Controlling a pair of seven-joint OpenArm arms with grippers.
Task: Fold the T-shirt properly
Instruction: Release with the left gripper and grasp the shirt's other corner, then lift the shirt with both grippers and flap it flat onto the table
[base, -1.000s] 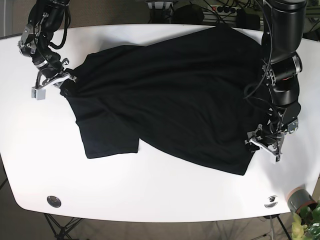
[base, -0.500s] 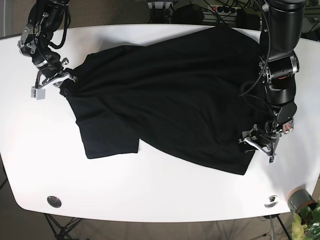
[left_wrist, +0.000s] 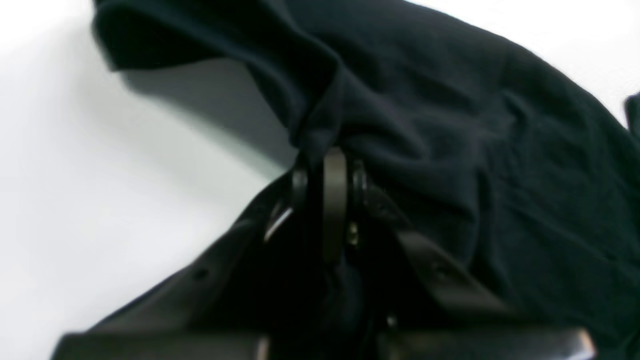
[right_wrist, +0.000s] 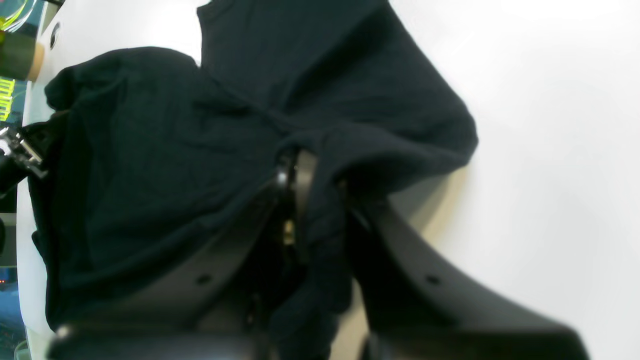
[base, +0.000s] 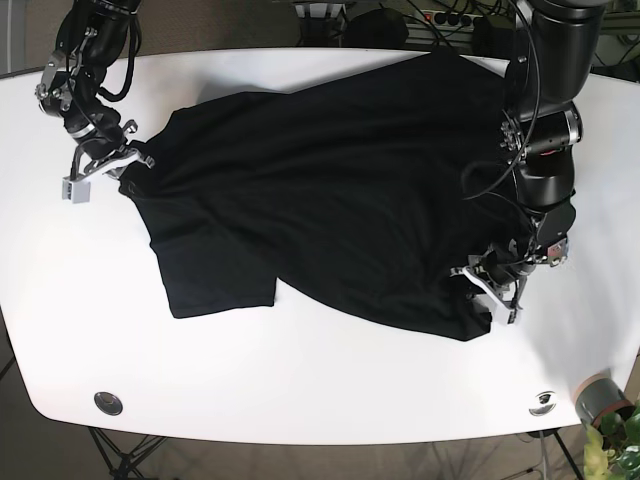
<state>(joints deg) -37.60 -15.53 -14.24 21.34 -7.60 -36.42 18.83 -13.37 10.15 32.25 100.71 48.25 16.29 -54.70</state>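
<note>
Left end effector (base: 492, 290) and right end effector (base: 118, 165) each clamp opposite edges of the T-shirt (base: 330, 190).

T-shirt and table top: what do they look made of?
T-shirt: soft matte black knit, probably cotton jersey; it drapes and creases where the left gripper and right gripper pinch it. Table: smooth white top, likely laminate, showing soft shadows.
</note>
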